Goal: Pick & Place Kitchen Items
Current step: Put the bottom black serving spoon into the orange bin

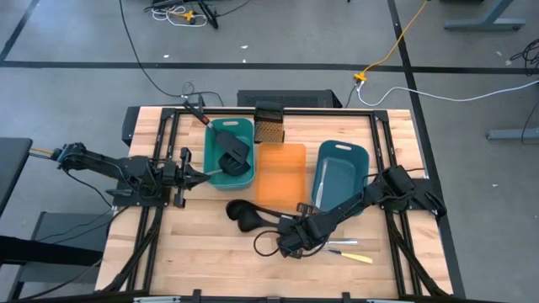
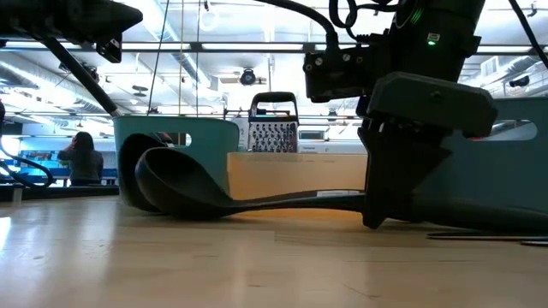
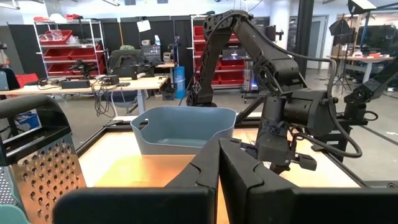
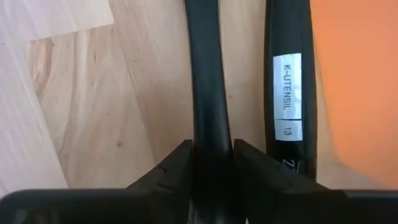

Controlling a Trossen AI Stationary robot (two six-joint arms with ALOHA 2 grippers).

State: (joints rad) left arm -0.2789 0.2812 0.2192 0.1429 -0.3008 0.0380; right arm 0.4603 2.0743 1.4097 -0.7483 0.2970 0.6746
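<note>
My right gripper [image 4: 211, 163] had its jaws closed around one ladle [image 1: 253, 221] handle; the ladle lay flat on the surface [image 1: 194, 252], its long axis across it, bowl pointing toward my left arm.

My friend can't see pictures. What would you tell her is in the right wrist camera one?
The right gripper's two dark fingers close around a black ladle handle lying on the wooden table. Beside it lies a second black handle with a white label reading K-UTENSIL 13, next to an orange tray.
</note>
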